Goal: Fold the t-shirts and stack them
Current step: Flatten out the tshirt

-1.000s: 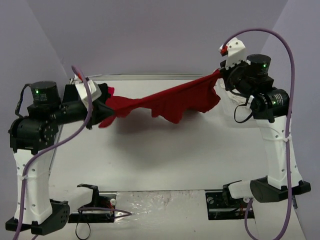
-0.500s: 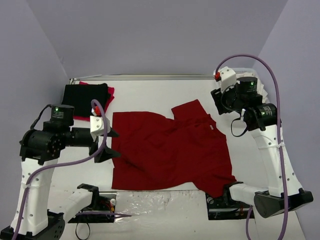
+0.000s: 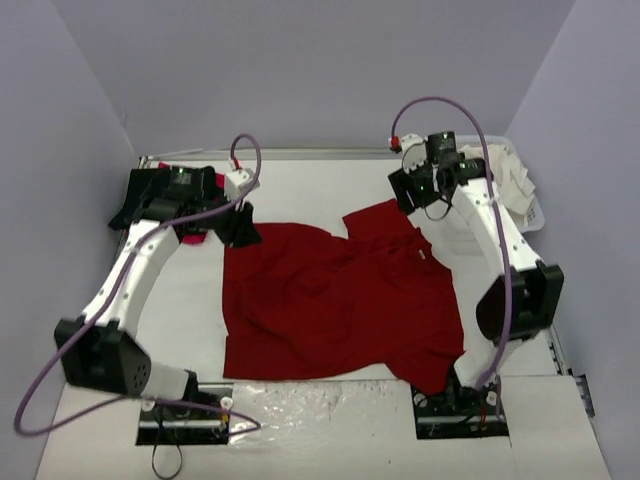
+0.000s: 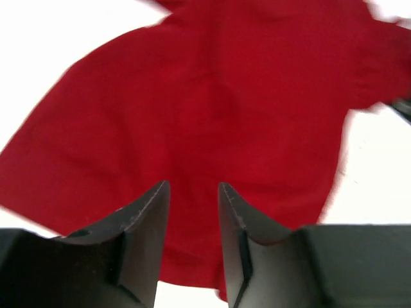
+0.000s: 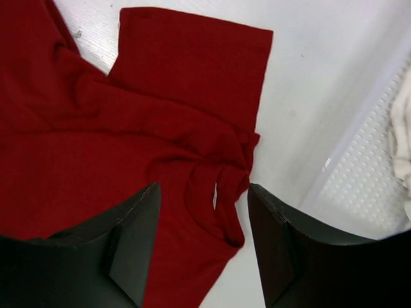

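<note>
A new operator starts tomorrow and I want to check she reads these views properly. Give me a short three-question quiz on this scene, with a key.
1. True or false: the dark red t-shirt lies spread on the table, gripped by neither arm.
2. Which side of the table is the white lattice basket on? A) the right arm's side B) the left arm's side C) the near edge, between the bases
3. Fill in: the left gripper and the right gripper both have jaws standing ____.
Key: 1 true; 2 A; 3 open.
</note>
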You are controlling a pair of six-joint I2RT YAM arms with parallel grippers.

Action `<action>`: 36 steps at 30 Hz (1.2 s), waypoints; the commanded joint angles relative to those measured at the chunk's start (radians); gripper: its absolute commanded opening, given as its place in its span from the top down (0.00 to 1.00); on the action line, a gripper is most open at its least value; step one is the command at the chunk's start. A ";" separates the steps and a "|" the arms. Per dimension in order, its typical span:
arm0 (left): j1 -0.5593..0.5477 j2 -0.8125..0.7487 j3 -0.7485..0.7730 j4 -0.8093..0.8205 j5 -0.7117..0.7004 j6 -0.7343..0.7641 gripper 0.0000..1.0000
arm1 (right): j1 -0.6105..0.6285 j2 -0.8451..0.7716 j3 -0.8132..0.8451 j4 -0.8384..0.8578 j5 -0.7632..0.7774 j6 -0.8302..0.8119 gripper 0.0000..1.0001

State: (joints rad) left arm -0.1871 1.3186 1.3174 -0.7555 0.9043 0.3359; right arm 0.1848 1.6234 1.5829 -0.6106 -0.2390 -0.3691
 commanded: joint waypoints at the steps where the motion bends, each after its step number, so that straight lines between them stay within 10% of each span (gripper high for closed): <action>1: 0.040 0.117 0.080 0.157 -0.181 -0.087 0.67 | -0.021 0.091 0.118 0.002 -0.075 -0.005 0.47; 13: 0.127 0.508 0.301 0.156 -0.649 -0.114 0.64 | -0.087 0.443 0.380 -0.069 -0.074 -0.017 0.48; 36: 0.181 0.866 0.506 0.058 -0.525 -0.104 0.63 | -0.159 0.589 0.373 -0.074 -0.140 -0.048 0.50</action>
State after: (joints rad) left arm -0.0162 2.1963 1.7725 -0.6693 0.3328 0.2413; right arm 0.0307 2.2009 1.9553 -0.6544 -0.3546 -0.4057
